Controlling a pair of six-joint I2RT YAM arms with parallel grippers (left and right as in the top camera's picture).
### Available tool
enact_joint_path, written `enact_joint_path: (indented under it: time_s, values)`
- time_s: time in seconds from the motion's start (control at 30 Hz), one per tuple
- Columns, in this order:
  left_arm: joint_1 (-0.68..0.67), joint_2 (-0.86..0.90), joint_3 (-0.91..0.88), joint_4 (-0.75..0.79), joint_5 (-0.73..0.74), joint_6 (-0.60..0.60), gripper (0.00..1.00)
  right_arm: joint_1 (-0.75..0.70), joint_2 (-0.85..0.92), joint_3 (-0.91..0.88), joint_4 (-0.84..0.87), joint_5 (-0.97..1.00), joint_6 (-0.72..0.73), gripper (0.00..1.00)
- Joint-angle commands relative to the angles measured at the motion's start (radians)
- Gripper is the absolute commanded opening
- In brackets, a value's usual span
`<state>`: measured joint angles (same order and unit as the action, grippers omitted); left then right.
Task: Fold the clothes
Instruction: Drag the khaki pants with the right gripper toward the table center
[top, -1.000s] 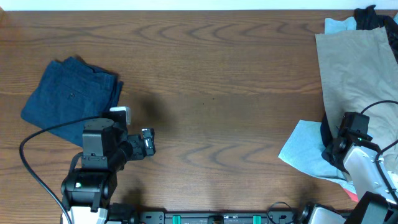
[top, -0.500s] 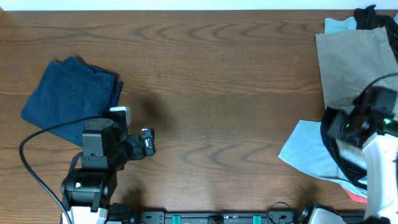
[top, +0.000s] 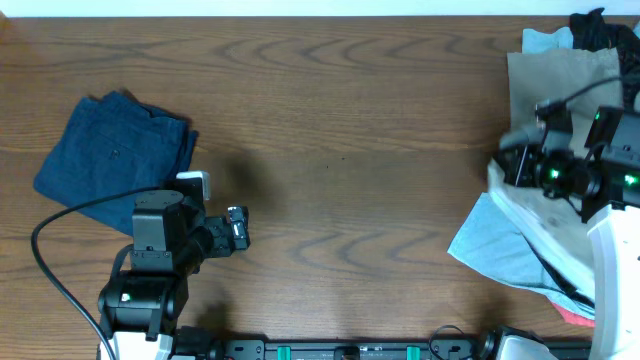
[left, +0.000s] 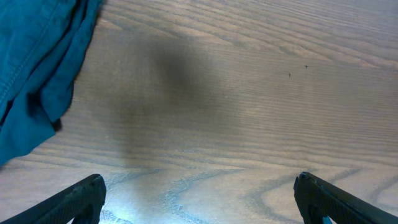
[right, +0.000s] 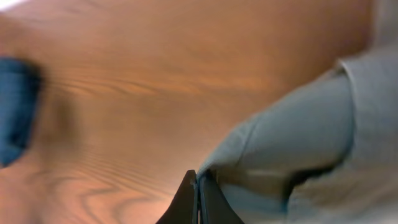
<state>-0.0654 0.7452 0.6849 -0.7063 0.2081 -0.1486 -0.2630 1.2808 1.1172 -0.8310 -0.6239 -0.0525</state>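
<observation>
The khaki-beige trousers (top: 565, 105) lie in the pile at the table's right edge. My right gripper (top: 503, 165) is shut on their lower edge and holds it lifted off the table; the pinched khaki cloth (right: 292, 124) fills the right wrist view next to the shut jaws (right: 198, 186). A light-blue garment (top: 490, 250) lies under the trousers. A black garment (top: 600, 25) sits at the far right corner. A folded navy garment (top: 115, 150) lies at the left and shows in the left wrist view (left: 37, 68). My left gripper (left: 199, 199) is open and empty over bare wood.
The wooden table (top: 340, 120) stretches between the navy garment and the pile. A bit of orange-red cloth (top: 570, 315) peeks out at the pile's front edge. Cables run from both arms.
My right gripper has risen and moved away from the table's front edge, pulling the khaki trousers' edge up off the light-blue garment. The left arm has not moved.
</observation>
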Motion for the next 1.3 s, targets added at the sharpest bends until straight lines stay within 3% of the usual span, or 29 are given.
enact_joint_path:
  time_s: [0.0, 0.2, 0.33, 0.6, 0.63, 0.67, 0.7, 0.73, 0.97, 1.13, 1.27]
  values:
    - [0.006, -0.001, 0.026, 0.000, 0.009, 0.014, 0.98, 0.072, -0.007, 0.037, 0.004, -0.195, -0.031, 0.01]
    - [0.006, 0.000, 0.026, 0.001, 0.009, 0.014, 0.98, 0.273, 0.025, 0.029, 0.037, -0.177, 0.005, 0.01]
    - [0.006, -0.001, 0.026, 0.000, 0.009, 0.014, 0.98, 0.419, 0.064, 0.029, 0.140, -0.076, 0.137, 0.01]
    - [0.006, 0.000, 0.026, 0.008, 0.010, 0.014, 0.98, 0.679, 0.195, 0.029, 0.368, 0.138, 0.259, 0.02]
    - [0.006, 0.000, 0.026, 0.011, 0.010, 0.014, 0.98, 0.696, 0.216, 0.029, 0.381, 0.168, 0.269, 0.04]
    - [0.006, 0.000, 0.026, 0.014, 0.010, 0.013, 0.98, 0.710, 0.238, 0.029, 0.386, 0.185, 0.268, 0.25]
    - [0.006, 0.000, 0.026, 0.016, 0.010, 0.013, 0.98, 0.716, 0.256, 0.029, 0.378, 0.191, 0.265, 0.72]
    - [0.006, 0.000, 0.026, 0.016, 0.010, 0.013, 0.98, 0.715, 0.263, 0.029, 0.369, 0.191, 0.259, 0.99]
    - [0.006, 0.001, 0.026, 0.020, 0.093, 0.008, 0.98, 0.667, 0.281, 0.029, 0.193, 0.360, 0.216, 0.99]
    - [0.006, 0.035, 0.026, 0.039, 0.109, -0.132, 0.98, 0.554, 0.281, 0.029, -0.004, 0.566, 0.233, 0.99]
    - [-0.005, 0.116, 0.024, 0.077, 0.211, -0.146, 0.98, 0.450, 0.281, 0.029, -0.118, 0.621, 0.239, 0.99]
